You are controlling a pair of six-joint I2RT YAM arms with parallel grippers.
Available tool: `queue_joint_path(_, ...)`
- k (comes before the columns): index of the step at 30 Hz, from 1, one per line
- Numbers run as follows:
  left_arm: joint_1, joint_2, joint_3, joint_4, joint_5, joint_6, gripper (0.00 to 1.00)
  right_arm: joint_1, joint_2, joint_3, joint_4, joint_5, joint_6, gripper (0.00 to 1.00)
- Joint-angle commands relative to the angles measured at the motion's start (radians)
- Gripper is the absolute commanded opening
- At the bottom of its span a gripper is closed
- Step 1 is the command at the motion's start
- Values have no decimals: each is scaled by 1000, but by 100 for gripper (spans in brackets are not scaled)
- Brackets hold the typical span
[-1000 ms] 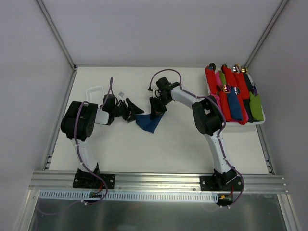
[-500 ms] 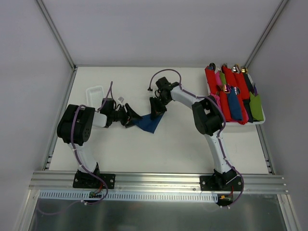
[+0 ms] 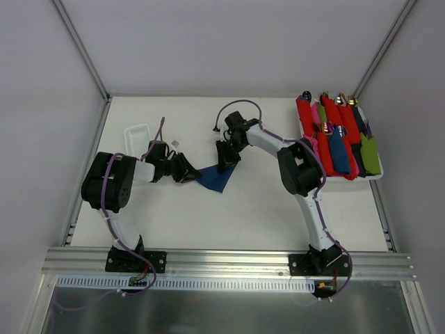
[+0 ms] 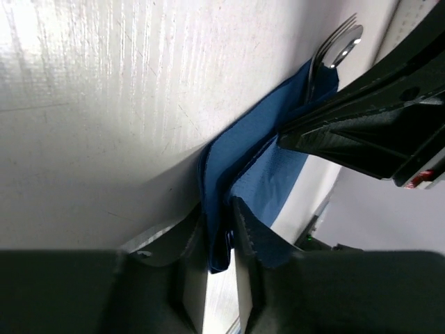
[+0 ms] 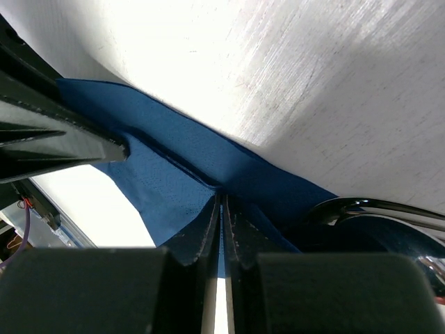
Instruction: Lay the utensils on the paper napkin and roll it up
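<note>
The paper napkin (image 3: 215, 179), dark navy blue, lies folded over at the table's middle. Both grippers hold it from opposite sides. My left gripper (image 3: 189, 172) is closing on the napkin's left folded edge (image 4: 217, 209), which bunches between its jaws (image 4: 220, 212). Over at the napkin's upper right part, my right gripper (image 3: 226, 157) is shut, with a thin layer of napkin (image 5: 174, 181) pinched between its jaws (image 5: 221, 200). The utensils poke out of the fold at the far end: shiny fork tines and a spoon tip (image 4: 336, 50), and a dark reflecting spoon bowl (image 5: 389, 229). Their handles are hidden inside the napkin.
A white tray (image 3: 379, 177) at the right edge holds several red, pink, green and blue rolled napkins. A small white container (image 3: 137, 132) sits at the back left. Metal frame posts and walls enclose the table.
My left gripper moved slightly toward the front at the napkin's left edge and is closing on it. The right gripper stayed where it was, gripping the napkin.
</note>
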Motion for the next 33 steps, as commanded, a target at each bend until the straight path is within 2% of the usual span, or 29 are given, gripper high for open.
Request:
queue_joint_path(1, -26, -44, 42, -77, -60, 102, 15, 11, 20, 14, -58, 50, -32, 8)
queue_joint_path(8, -105, -101, 121, -261, -212, 247, 3, 13, 23, 22, -64, 45, -30, 8)
queue_joint_path(15, -177, -204, 128, -310, -306, 333, 0, 11, 26, 30, -72, 53, -30, 7)
queue_joint_path(24, -226, -187, 186, -331, -202, 311, 0, 11, 25, 24, -75, 67, -29, 6)
queue_joint_path(33, -283, -54, 242, -393, -247, 296, 0, 9, 14, 20, -75, 65, -26, 6)
